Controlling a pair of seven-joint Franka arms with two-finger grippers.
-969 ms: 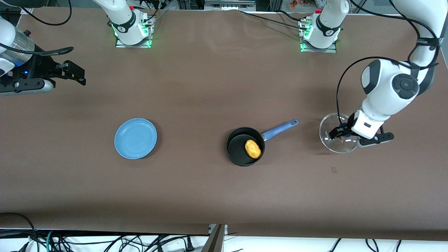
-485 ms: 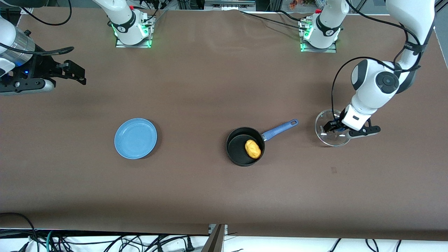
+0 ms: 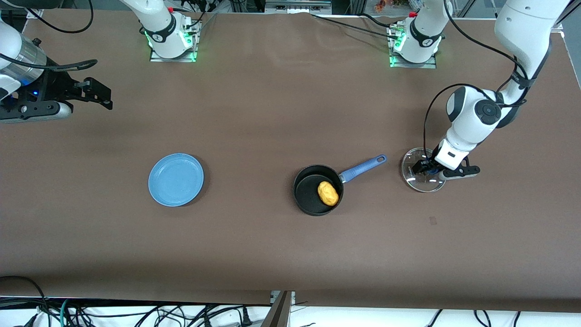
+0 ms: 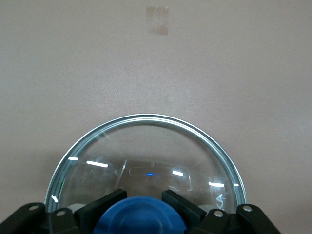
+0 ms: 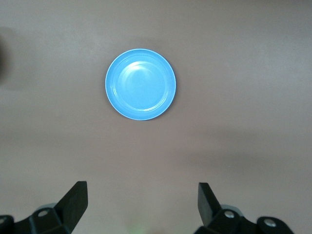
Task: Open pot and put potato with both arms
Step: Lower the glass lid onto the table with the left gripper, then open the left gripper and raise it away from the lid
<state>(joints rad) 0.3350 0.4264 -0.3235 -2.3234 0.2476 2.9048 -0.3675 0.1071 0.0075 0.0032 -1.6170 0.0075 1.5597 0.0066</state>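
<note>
So the right arm waits off at its end of the table, half cut off, right claw (image 3: pixel 97 93) up in the air with fingers spread wide. Round light-blue plate (image 3: pixel 176 179) sits bare. The small black pot (image 3: pixel 317 189) with the long blue handle has the yellow-orange potato (image 3: pixel 327 193) inside. Left arm's bent steeply down, left claw (image 3: pixel 424 167) pinching the glass lid (image 3: pixel 416 175) by its blue knob (image 4: pixel 139 218); can't tell if the lid touches the brown table (image 3: pixel 272 113).

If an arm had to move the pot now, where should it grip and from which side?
Grip the pot's long blue handle, coming from above: it sticks out clear toward the left arm's end, slim enough for two fingers. The round body is wide and holds the potato.
</note>
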